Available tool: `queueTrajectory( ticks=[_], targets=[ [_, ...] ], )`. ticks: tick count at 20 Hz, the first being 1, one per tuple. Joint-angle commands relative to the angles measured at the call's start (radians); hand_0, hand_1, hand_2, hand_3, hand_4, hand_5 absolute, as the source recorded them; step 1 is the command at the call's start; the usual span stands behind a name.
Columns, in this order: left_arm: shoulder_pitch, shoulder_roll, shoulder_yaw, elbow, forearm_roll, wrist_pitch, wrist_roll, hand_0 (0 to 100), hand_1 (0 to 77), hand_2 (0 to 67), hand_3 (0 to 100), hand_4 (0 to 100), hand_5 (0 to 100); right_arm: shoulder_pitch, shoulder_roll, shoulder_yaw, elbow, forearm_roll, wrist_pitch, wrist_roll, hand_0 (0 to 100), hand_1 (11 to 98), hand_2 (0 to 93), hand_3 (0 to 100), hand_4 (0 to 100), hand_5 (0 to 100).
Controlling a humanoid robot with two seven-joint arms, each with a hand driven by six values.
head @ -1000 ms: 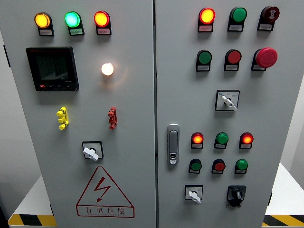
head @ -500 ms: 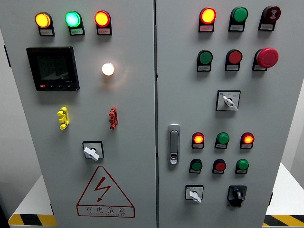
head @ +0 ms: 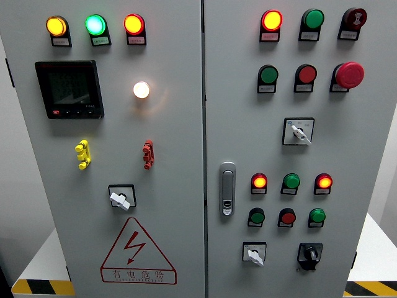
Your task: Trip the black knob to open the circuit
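Neither hand shows, so I cannot tell how the fingers stand. The black knob sits at the cabinet's five o'clock corner, its pointer upright, its plate's lower edge well clear of the frame. Just at its nine o'clock is a white selector. Above them run two rows of small lamps; the labels beneath are too small to read. The warning triangle carries characters, blurred.

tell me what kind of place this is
Probably an electrical or plant room: a grey control cabinet with indicator lamps, a black knob, and a high-voltage warning sign.
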Motion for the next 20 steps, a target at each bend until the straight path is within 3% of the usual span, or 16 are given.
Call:
queueTrajectory(
  ticks=[1,5,7,9,12,15,20],
  targets=[
    [0.000,0.001,0.000,0.000,0.000,0.000,0.000,0,0.0,19.4,26,10,9,-0.031,0.0000,-0.022,0.146,0.005,-0.006,-0.003,88,50.2,0.0,55,65,70],
    [0.001,0.001,0.000,0.000,0.000,0.000,0.000,0,0.0,19.4,26,10,9,-0.037,0.0000,-0.056,0.246,0.007,-0.061,-0.001,90,50.9,0.0,72,76,86],
    [0.000,0.001,0.000,0.000,0.000,0.000,0.000,0,0.0,19.4,26,10,9,-0.042,0.0016,-0.077,0.275,0.007,-0.103,0.000,92,52.2,0.0,81,81,100],
    [0.000,0.001,0.000,0.000,0.000,0.000,0.000,0,0.0,19.4,26,10,9,-0.039,0.0031,-0.097,0.294,0.007,-0.126,0.002,95,55.3,0.0,85,86,100],
    [0.000,0.001,0.000,0.000,0.000,0.000,0.000,0,0.0,19.4,26,10,9,0.002,0.0046,-0.105,0.306,0.007,-0.143,0.002,99,58.4,0.0,87,90,100],
    [0.000,0.000,0.000,0.000,0.000,0.000,0.000,0,0.0,19.4,26,10,9,0.073,0.0077,-0.123,0.305,0.007,-0.215,-0.003,100,61.2,0.0,87,92,100],
    [0.000,0.001,0.000,0.000,0.000,0.000,0.000,0,0.0,19.4,26,10,9,0.153,0.0092,-0.128,0.297,0.008,-0.220,-0.024,100,65.6,0.0,87,92,100]
  ],
)
